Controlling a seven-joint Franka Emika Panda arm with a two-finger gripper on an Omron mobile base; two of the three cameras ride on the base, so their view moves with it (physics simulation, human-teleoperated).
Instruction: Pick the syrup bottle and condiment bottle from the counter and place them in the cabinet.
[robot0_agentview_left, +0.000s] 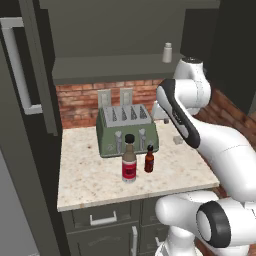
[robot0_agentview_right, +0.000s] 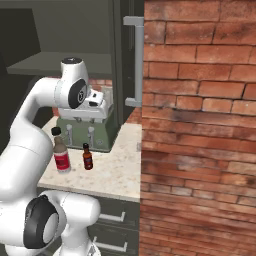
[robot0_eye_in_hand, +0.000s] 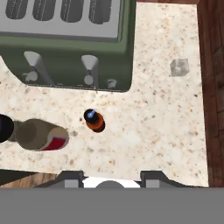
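The gripper (robot0_eye_in_hand: 111, 177) hangs high above the counter (robot0_agentview_left: 90, 180), looking straight down, its jaws parted with nothing between them, well above the green toaster (robot0_agentview_left: 127, 127). Both bottles stand upright just in front of that toaster: the taller syrup bottle (robot0_agentview_left: 129, 159) with the red label, and the small brown condiment bottle (robot0_agentview_left: 149, 159) close beside it. A clean pick likely means centring over one cap, descending straight, and closing below it without nudging its neighbour; the cabinet (robot0_agentview_left: 112, 67) shelf waits above the toaster.

From above, the small brown bottle (robot0_eye_in_hand: 94, 120) stands on the counter (robot0_eye_in_hand: 162, 127); toaster (robot0_eye_in_hand: 65, 43) at eleven o'clock, larger bottle (robot0_eye_in_hand: 37, 135) at nine.
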